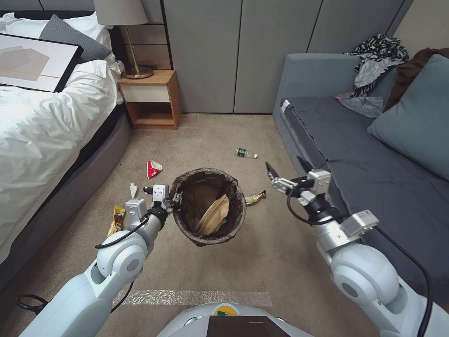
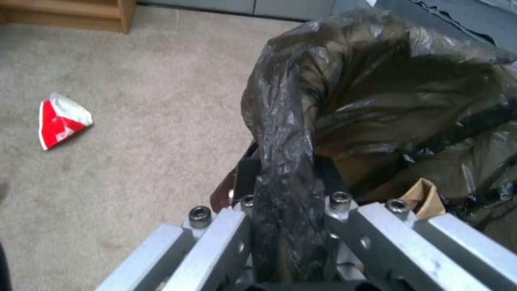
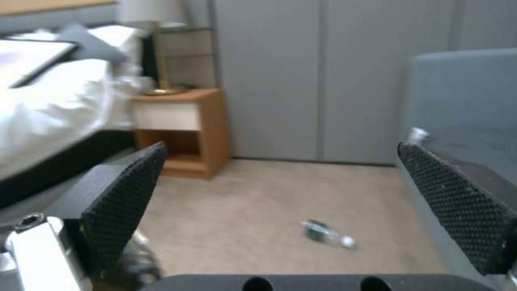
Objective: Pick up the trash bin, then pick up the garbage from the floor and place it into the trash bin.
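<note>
The round trash bin with a dark bag folded over its rim (image 1: 208, 206) sits at the middle of the carpeted floor (image 1: 262, 262), a brown paper bag (image 1: 214, 216) inside it; the left claw (image 1: 174, 202) grips its left rim, and the right claw (image 1: 283, 171) hangs spread to its right, beside the grey sofa (image 1: 365, 168). Left of the bin lie the crumpled red-and-white cup (image 1: 153, 168), white tissue (image 1: 132, 189) and yellow snack wrapper (image 1: 117, 220); the gold wrapper (image 1: 255, 198) lies just right of it; the small clear green-labelled bottle (image 1: 245, 153) lies beyond; the white bed (image 1: 47, 131) stands far left, the wooden nightstand (image 1: 150, 99) behind.

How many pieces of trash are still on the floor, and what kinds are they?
Crumpled red-and-white cup: 1
Small clear bottle with a green label: 1
White tissue: 1
Snack wrappers: 2, one beside the bed, one near the trash bin
Total: 5 on the floor
</note>
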`<state>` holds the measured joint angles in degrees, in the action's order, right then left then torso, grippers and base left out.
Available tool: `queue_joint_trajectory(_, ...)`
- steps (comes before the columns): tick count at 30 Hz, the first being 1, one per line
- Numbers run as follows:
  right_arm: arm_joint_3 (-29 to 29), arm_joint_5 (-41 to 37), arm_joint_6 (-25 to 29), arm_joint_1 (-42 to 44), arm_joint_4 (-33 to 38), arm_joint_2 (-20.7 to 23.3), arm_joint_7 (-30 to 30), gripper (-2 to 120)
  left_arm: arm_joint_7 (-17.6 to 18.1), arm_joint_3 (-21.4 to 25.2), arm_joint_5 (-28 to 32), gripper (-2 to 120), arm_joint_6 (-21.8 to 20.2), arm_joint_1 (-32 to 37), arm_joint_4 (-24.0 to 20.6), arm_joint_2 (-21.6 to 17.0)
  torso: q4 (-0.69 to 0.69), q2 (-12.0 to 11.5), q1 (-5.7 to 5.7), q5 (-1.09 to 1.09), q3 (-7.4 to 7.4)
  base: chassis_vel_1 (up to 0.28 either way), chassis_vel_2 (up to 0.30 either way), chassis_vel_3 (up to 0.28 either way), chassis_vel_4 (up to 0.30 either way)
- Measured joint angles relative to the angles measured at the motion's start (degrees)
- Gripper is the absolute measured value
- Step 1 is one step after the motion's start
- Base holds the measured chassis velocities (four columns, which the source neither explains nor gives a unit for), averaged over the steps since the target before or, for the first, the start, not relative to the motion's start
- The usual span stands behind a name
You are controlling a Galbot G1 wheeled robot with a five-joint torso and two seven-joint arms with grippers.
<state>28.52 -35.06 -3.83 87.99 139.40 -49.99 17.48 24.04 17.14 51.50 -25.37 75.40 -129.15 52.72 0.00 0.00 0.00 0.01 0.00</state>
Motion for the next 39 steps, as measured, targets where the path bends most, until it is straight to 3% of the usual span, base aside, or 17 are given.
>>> queue_joint_trajectory(2, 3.48, 3.57, -1.19, 6.57, 2.63, -5.07, 1.55, 100, -0.16, 0.44, -0.7, 5, 0.29, 1.2, -0.02, 0.39, 0.0, 0.0, 0.0, -0.02, 0.0, 0.0, 0.0, 0.0, 0.0)
queue_joint_trajectory(11, 3.8, 12.24, -0.55, 12.49, 2.53, -11.75, 3.63, 100, -0.3, 1.56, -1.86, 5, 0.62, 2.53, -0.21, 1.29, 0.01, 0.0, 0.0, -0.02, 0.0, 0.0, 0.0, 0.0, 0.0)
queue_joint_trajectory(19, 1.36, 22.42, 4.04, 16.38, -0.56, -19.21, 4.29, 100, -0.62, 3.17, -3.11, 5, 1.16, 4.64, -0.52, 2.05, 0.0, 0.0, 0.0, -0.02, 0.0, 0.0, 0.0, 0.0, 0.0)
queue_joint_trajectory(39, -0.66, 26.0, 5.03, 16.1, -1.95, -21.89, 3.49, 100, -0.74, 3.84, -3.66, 5, 1.32, 5.33, -0.67, 3.39, 0.01, 0.0, 0.0, -0.01, 0.0, 0.0, 0.0, 0.0, 0.0)
